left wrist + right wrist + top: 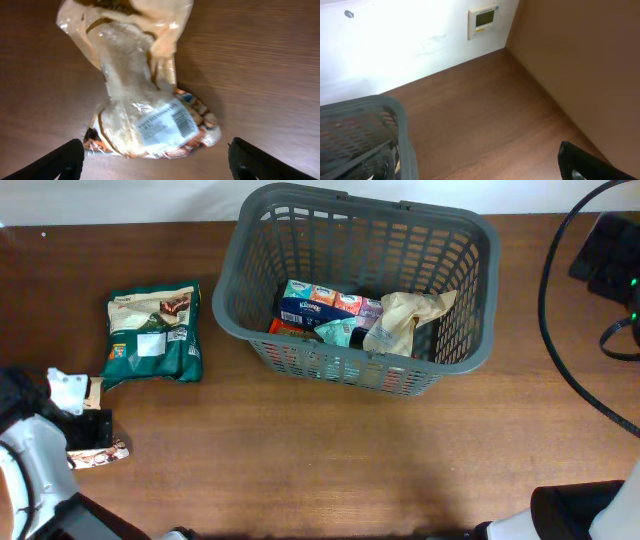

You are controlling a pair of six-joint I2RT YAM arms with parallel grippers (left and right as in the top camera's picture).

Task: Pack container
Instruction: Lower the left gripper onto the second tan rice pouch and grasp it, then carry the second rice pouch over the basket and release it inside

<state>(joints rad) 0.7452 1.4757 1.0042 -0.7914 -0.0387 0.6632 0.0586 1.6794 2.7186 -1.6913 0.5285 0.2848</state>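
The dark grey slotted container [228, 298] stands at the back middle of the table. It holds a tissue pack [318, 302], a tan bag [412, 315] and other packs. A green snack bag [153, 332] lies on the table left of it. My left gripper [90, 430] is open at the front left, just above a clear snack pack [104, 454]. In the left wrist view the pack [140, 100] lies between and beyond the spread fingers [157, 167], untouched. My right gripper [480, 172] is open and empty beside the container's corner [402, 135]; both fingers show.
Black cables [560, 330] and a dark device [610, 250] on my raised right arm show above the table's right end. The right arm base [570, 515] sits at the front right. A white wall with a small panel [484, 20] runs behind the table.
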